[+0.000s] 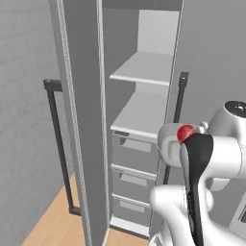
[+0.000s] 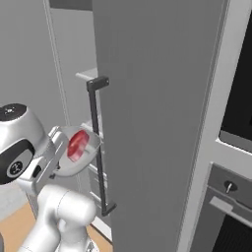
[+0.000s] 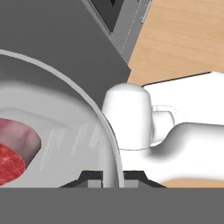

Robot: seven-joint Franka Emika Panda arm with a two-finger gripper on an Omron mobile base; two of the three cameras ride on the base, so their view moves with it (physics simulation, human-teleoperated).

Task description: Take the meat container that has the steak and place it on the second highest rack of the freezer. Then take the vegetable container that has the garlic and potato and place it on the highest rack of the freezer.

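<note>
Before open freezer (image 1: pixel 139 120): gripper (image 3: pixel 110 177) pinching steak (image 3: pixel 13 153) container (image 3: pixel 74 131) rim; labels apparently none.

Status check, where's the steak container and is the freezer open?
Gripper shut on the container rim, steak inside. Carried at arm height beside the open freezer. Both racks bare, second rack not reached yet.

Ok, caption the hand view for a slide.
Jaws shut on the rim of the meat container, steak inside, wood floor beyond.
</note>
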